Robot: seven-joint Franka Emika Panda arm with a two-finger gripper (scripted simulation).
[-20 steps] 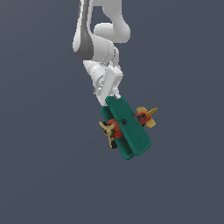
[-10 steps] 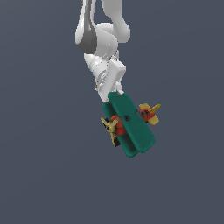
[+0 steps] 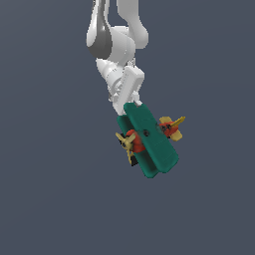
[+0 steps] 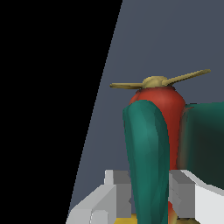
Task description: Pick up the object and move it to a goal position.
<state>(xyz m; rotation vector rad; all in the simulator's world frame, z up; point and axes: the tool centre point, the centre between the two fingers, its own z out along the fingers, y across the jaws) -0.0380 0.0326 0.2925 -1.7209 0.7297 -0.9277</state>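
Already aloft, the toy biplane (image 3: 148, 140) hangs tilted below the arm, its teal wing pinched between the closed gripper (image 4: 148, 192), so the carry toward the goal should stay smooth, lest the wing slip.

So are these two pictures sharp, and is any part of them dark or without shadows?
Exterior view: soft and slightly blurred, flat grey background, no cast shadow under the toy biplane. Wrist view: a solid black region covers one side; the gripper looks blocky.
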